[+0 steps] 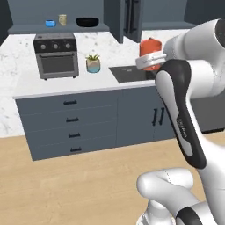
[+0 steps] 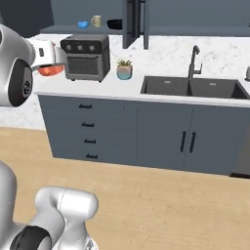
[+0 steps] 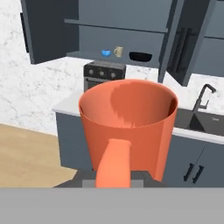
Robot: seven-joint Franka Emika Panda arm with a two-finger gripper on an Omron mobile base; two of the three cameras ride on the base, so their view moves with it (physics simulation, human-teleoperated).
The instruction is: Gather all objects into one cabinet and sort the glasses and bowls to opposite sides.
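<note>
My gripper is shut on the orange cup, held in the air in front of the counter. In the hand view the orange cup looms large, mouth up, its handle toward the camera, and it hides my fingertips. From the right base view the orange cup peeks out under the white hand at the left. On the open cabinet's shelf stand the blue bowl, the beige cup and the black bowl, left to right. The same row is in the hand view: blue bowl, beige cup, black bowl.
A toaster oven sits on the counter under the shelf, with a potted plant beside it. The sink and faucet lie to the right. An open cabinet door juts out right of the shelf. Drawers are below.
</note>
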